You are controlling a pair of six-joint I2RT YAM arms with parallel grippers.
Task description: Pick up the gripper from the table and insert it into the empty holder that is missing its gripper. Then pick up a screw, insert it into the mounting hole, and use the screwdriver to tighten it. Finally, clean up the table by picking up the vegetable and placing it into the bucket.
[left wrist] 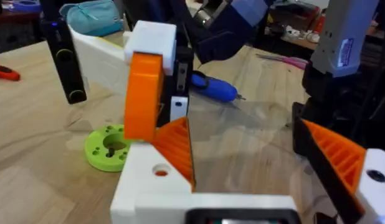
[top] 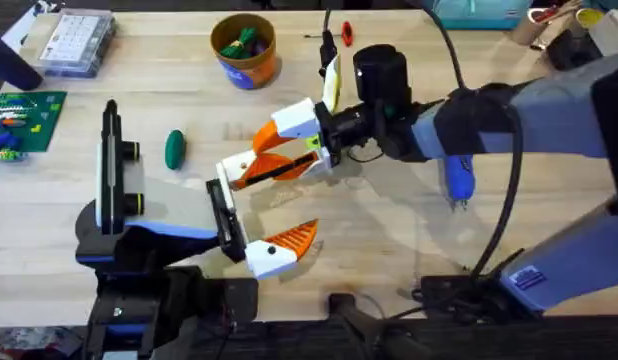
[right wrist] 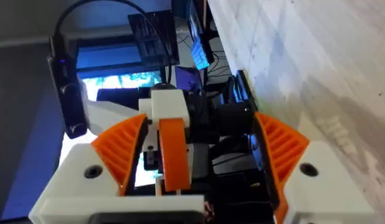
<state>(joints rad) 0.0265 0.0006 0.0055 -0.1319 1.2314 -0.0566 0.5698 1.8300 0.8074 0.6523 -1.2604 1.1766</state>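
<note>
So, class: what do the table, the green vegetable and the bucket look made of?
Table: pale wood, matt, with visible grain lines. Vegetable: probably plastic, smooth and evenly dark green. Bucket: likely plastic, blue body with a yellow-orange rim, though the finish is hard to judge.

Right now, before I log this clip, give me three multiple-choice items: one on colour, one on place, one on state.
1. What colour is the body of the bucket? A red, B blue, C green.
2. Where is the vegetable? A in the bucket, B on the table, C on the parts box.
3. How are the fingers of the left end effector? A shut, B open, C shut on the vegetable.
Answers: B, blue under an orange rim; B, it lies on bare wood; B, its orange pads stand wide apart.
</note>
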